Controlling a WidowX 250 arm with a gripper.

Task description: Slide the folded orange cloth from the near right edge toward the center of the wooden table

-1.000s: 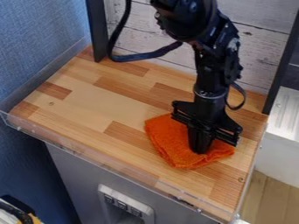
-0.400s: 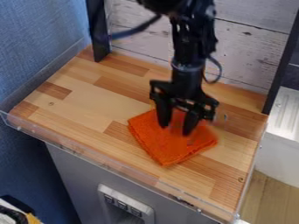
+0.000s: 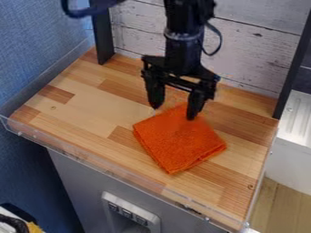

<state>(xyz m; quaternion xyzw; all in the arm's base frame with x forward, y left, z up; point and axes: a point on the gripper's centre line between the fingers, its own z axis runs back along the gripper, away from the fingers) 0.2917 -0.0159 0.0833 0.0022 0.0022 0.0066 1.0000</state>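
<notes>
Viewing the wooden counter (image 3: 91,109), we observe the gripper (image 3: 172,111) with jaws spread above the orange cloth's (image 3: 179,141) back corner, the plank wall (image 3: 249,54) behind and the clear rim (image 3: 109,169) in front.

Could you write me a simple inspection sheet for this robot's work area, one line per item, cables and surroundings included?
Surface: striped wooden top with a clear rim at the front.
Job's things: orange cloth, lying flat, slightly rumpled.
Clutter: dark-and-yellow object below, lower left, partly out of view.
Gripper: black gripper, open, at the cloth's far side; contact unclear.
Cables: black cable looping beside the arm.
Surroundings: blue wall left, whitewashed boards behind.
</notes>
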